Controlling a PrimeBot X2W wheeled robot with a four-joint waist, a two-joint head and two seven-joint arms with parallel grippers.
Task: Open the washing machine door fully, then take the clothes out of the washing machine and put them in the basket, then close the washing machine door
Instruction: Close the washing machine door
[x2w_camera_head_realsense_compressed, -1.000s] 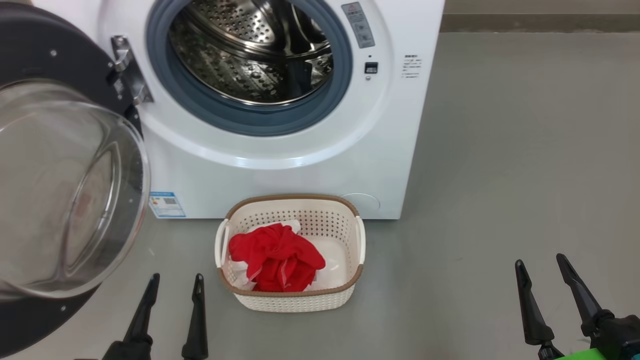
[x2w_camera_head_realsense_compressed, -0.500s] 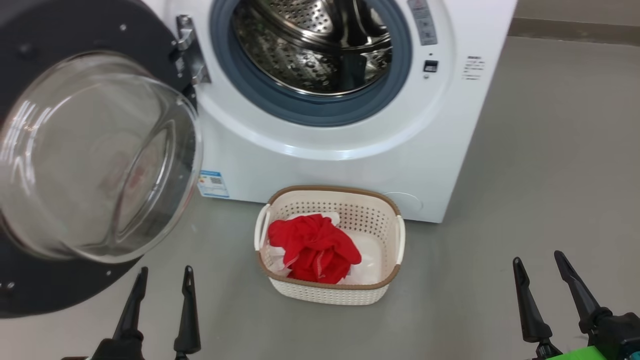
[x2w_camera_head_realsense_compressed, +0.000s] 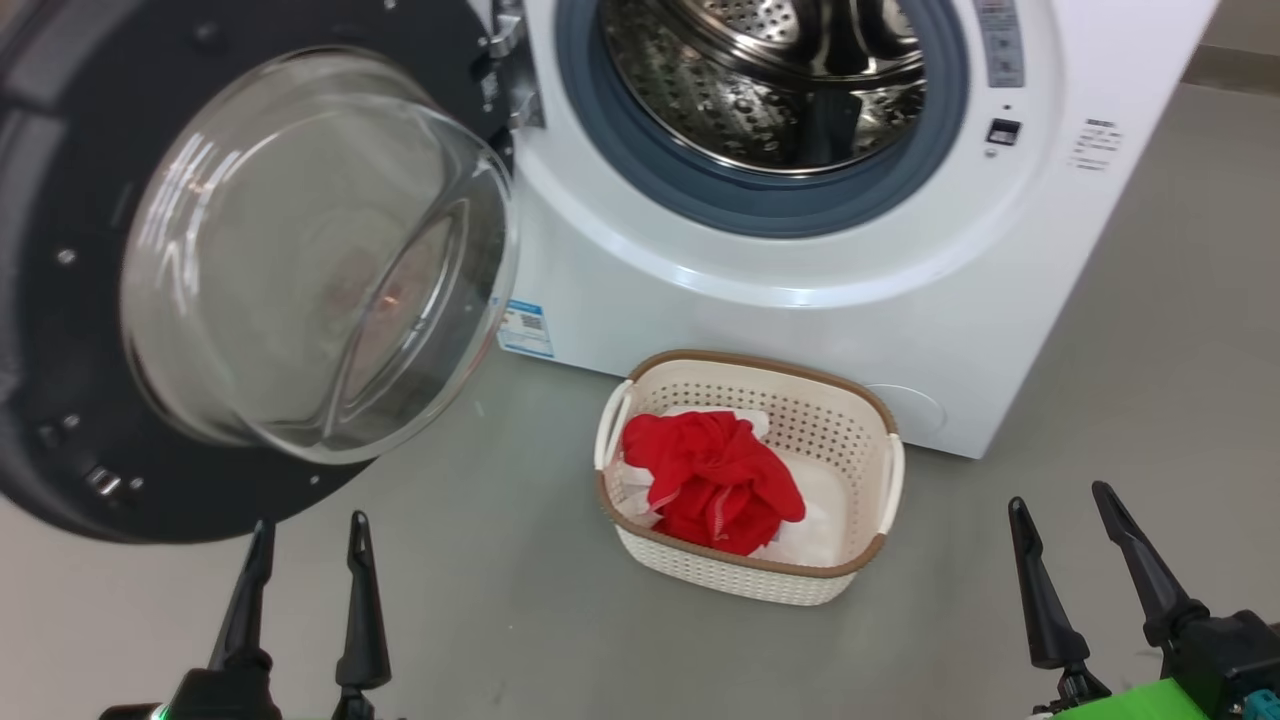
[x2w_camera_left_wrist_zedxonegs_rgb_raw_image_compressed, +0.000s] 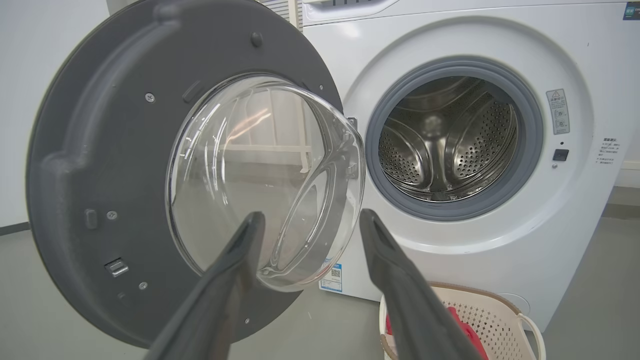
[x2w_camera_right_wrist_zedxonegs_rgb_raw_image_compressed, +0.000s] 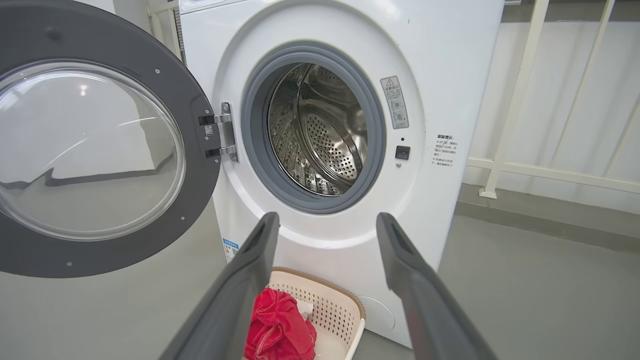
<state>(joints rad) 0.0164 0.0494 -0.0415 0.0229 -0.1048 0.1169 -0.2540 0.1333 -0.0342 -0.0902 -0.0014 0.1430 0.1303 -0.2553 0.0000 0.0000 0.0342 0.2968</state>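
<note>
Red clothes (x2w_camera_head_realsense_compressed: 715, 480) are gathered in the basket (x2w_camera_head_realsense_compressed: 740, 585) before the washing machine (x2w_camera_head_realsense_compressed: 800, 330), drum (x2w_camera_head_realsense_compressed: 770, 90) bare. Closing is judged next: the washing machine door (x2w_camera_head_realsense_compressed: 60, 350), swung wide at its left, must be pushed shut. Left claw (x2w_camera_head_realsense_compressed: 311, 521) and right claw (x2w_camera_head_realsense_compressed: 1058, 496) are spread, empty.

red clothes (x2w_camera_head_realsense_compressed: 715, 480), cream perforated basket (x2w_camera_head_realsense_compressed: 760, 580), white washing machine (x2w_camera_head_realsense_compressed: 800, 330)

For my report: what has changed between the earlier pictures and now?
The head camera turned left, so the whole picture slid right; nothing itself moved or was gripped. The door stays open, the clothes stay in the basket, left gripper and right gripper stay open.
</note>
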